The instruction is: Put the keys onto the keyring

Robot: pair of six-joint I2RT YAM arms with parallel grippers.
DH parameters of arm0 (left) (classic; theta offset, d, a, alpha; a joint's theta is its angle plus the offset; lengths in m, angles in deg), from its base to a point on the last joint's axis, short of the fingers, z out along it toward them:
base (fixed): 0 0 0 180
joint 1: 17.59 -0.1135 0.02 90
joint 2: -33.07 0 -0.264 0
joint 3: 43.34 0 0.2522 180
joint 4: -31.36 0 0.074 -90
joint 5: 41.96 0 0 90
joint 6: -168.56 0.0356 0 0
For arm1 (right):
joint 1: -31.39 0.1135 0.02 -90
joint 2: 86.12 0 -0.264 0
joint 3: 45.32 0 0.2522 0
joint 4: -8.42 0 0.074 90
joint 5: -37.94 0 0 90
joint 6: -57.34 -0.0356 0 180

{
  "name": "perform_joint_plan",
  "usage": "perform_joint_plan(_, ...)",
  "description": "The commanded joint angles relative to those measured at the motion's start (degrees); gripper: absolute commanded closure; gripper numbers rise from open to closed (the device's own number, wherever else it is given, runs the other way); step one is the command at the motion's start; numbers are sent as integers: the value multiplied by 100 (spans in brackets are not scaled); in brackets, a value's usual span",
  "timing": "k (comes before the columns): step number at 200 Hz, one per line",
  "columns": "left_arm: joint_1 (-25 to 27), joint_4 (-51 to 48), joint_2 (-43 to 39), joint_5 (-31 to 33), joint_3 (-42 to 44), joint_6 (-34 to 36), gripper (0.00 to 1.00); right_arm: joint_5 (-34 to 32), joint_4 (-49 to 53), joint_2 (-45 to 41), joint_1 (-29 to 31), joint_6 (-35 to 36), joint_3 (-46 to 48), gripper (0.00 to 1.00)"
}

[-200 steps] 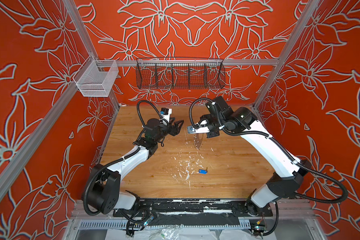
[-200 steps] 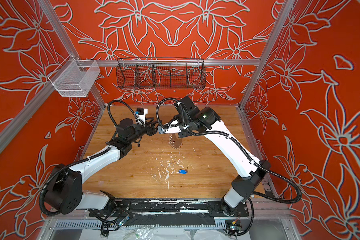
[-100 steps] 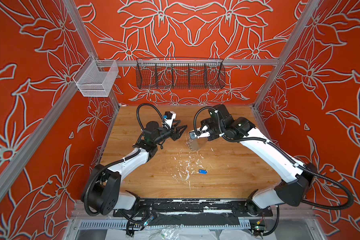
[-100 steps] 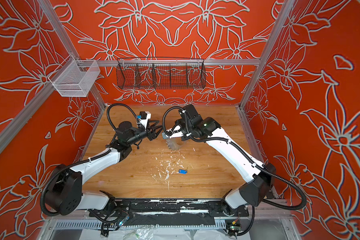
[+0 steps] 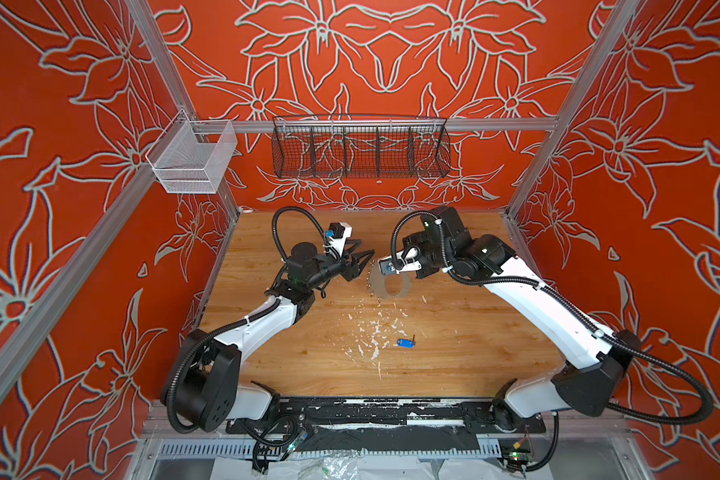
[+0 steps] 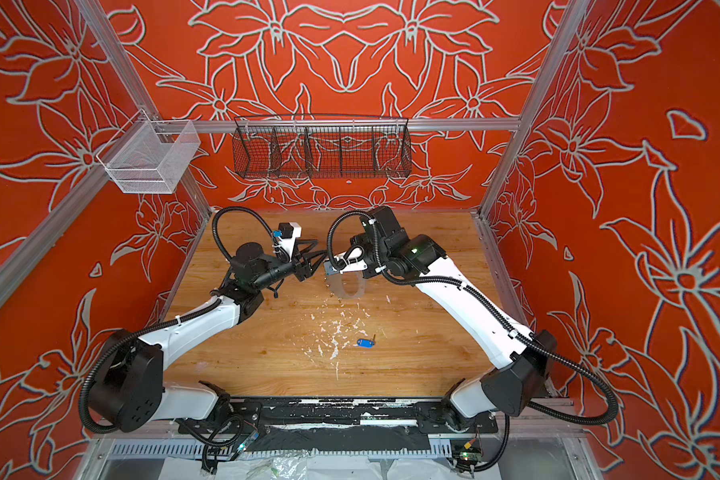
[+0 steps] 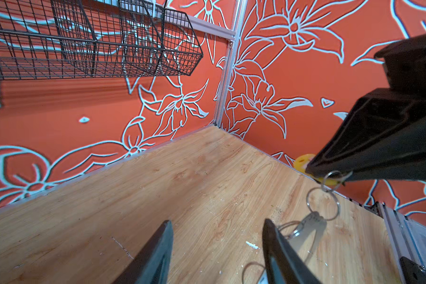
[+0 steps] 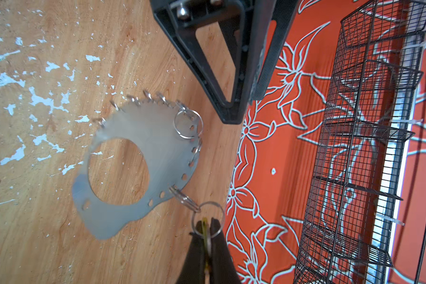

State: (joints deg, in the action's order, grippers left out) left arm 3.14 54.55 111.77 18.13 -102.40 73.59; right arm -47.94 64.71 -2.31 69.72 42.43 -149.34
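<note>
So in the last second my right arm dropped lower and my left gripper (image 5: 366,264) slid in. Now it sits just beside my right gripper (image 5: 385,268), jaws apart with nothing between them, a touch narrower than before. The right gripper is pinched tight on the yellow-tag key (image 7: 301,161), by its tag and ring. That ring looks chained to one of the wire loops on the keyring (image 8: 158,137), which dangles tilted just under the right gripper. Can't tell if its low edge touches the worktop (image 5: 454,332). My read: the yellow one is basically on, and the left gripper is lining up to steady the keyring. The blue-tag key (image 5: 404,342) lies flat on the worktop, well apart from both grippers, back toward my bases, untouched. That one's next, I'd guess.
</note>
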Motion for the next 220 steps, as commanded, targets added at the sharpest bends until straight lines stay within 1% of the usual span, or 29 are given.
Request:
perform_joint_plan(1, 36, 157, -187, -67, 45, 102, 42, 124, -132, -49, -1, 107, -82, 100)
perform_joint_plan(118, 63, 155, -124, -76, -1, 146, 42, 107, -149, 30, -1, 111, -97, 100)
perform_joint_plan(136, 63, 157, -135, 3, 4, 130, 42, 112, -198, 85, -1, 39, -144, 100)
perform_joint_plan(152, 63, 61, -199, 319, -5, 81, 42, 149, -225, 195, -1, -31, -260, 100)
perform_joint_plan(167, 63, -66, -285, 941, 15, -78, 41, 235, -191, 400, 0, -162, -579, 100)
perform_joint_plan(178, 62, -101, -332, 1456, 53, -214, 39, 290, -164, 595, -39, -461, -878, 100)
perform_joint_plan(193, 67, -188, -438, 1960, 108, -330, 38, 286, -273, 810, -62, -830, -1071, 100)
perform_joint_plan(220, 63, -284, -755, 2448, 319, -437, 36, 463, -584, 965, -62, -1511, -973, 100)
